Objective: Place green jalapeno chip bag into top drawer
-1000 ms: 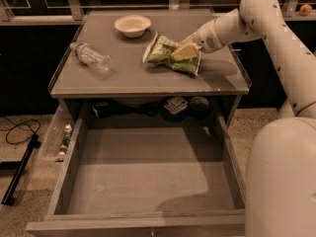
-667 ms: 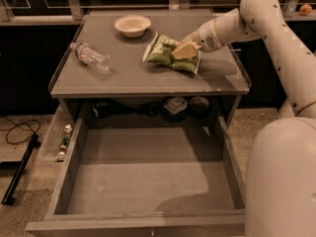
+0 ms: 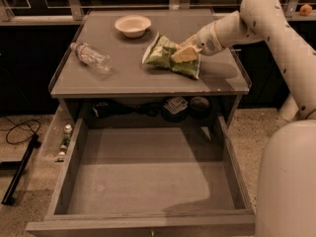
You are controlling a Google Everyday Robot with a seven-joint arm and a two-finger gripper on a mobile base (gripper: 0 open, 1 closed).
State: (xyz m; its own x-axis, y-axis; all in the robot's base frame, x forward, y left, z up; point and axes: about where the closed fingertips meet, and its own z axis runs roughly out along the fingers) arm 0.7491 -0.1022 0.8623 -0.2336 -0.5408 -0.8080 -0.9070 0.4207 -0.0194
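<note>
One tool touches the chip bag on the tabletop; whether clamped, I cannot tell. Lift clear, then lower into the drawer.

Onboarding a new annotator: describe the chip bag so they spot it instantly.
Find the grey tabletop above the open drawer. Right of its centre, at the gripper, lies the chip bag. It is the only crinkly green-and-white item; the bottle is clear, the bowl pale and round.

gripper at green jalapeno chip bag | top drawer interior free | bottle, bowl apart
</note>
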